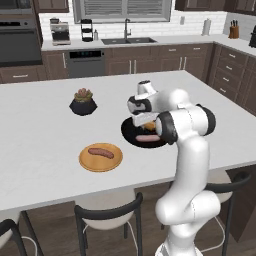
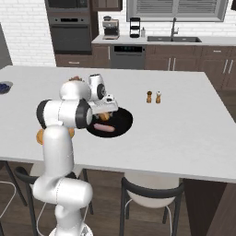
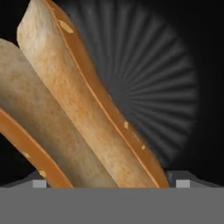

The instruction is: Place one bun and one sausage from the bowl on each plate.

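A: Gripper [image 1: 141, 121] low over the black bowl [image 1: 131, 135], jaws closed on the split bun, holding it.

B: And the hand view?

A: Split bun [image 3: 83, 109] up close, long axis running upper left to lower right, bowl's ribbed floor behind. The left base view shows what that one can't: a sausage [image 1: 146, 138] lying in the bowl, another sausage [image 1: 101, 151] on the orange plate [image 1: 100, 163]. Right base view adds two shakers [image 2: 153, 97] beyond the bowl.
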You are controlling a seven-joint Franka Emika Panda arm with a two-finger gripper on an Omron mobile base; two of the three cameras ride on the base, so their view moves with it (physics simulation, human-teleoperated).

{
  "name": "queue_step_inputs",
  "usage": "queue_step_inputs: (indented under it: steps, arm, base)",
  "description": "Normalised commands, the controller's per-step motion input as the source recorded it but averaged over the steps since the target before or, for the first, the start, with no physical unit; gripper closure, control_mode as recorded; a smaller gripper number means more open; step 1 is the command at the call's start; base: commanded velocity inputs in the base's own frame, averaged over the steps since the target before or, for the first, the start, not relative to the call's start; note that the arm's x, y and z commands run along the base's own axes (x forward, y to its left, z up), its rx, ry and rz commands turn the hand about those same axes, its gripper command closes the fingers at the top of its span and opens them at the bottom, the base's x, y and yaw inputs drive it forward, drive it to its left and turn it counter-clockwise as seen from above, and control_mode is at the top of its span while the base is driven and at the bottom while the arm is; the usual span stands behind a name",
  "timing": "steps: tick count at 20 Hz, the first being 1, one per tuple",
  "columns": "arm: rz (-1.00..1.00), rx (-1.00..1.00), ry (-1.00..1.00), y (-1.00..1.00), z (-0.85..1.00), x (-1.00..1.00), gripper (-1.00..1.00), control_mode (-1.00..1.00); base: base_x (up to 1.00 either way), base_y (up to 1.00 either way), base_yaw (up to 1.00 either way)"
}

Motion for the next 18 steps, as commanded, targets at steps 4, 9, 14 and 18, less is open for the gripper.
queue_step_inputs:
  steps: [4,9,14,18]
  arm:
    - [0.14,0.0,0.03,0.97,0.62,-1.0,1.0,-1.0]
    - [0.2,0.0,0.1,1.0,0.22,-0.98,1.0,-1.0]
    - [0.18,0.0,0.08,1.0,-0.04,-0.64,1.0,-1.0]
    - [0.12,0.0,0.09,1.0,-0.28,-0.03,1.0,-1.0]
  base:
    - [0.0,0.0,0.0]
    - [0.0,0.0,0.0]
    - [0.0,0.0,0.0]
    - [0.0,0.0,0.0]
